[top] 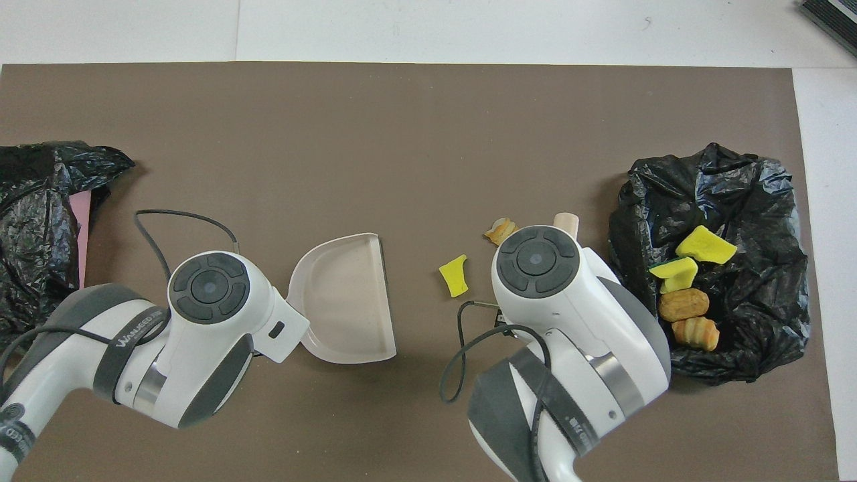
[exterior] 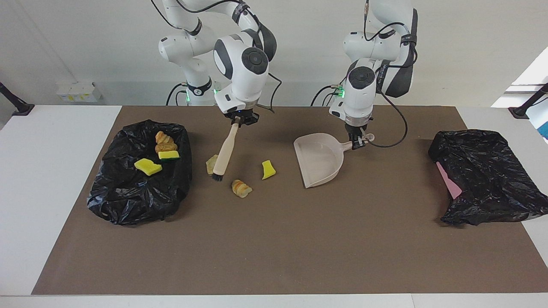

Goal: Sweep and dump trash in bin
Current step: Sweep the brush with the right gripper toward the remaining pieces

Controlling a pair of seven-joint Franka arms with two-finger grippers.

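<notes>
My right gripper (exterior: 240, 121) is shut on the beige brush (exterior: 225, 149); its black bristles are down by a pale pastry scrap (exterior: 210, 164). The brush's head end shows past the right arm in the overhead view (top: 566, 221). A yellow sponge chunk (exterior: 268, 170) (top: 455, 275) and a croissant scrap (exterior: 241, 188) (top: 499, 231) lie on the mat between the brush and the dustpan. My left gripper (exterior: 358, 143) is shut on the handle of the beige dustpan (exterior: 319, 160) (top: 345, 298), whose mouth faces the scraps.
A black bag (exterior: 137, 196) (top: 743, 194) at the right arm's end holds several scraps, yellow sponge (exterior: 147, 166) and bread (exterior: 165, 147). Another black bag (exterior: 488, 171) (top: 33, 221) over a pink bin (exterior: 447, 179) lies at the left arm's end. A brown mat (exterior: 274, 248) covers the table.
</notes>
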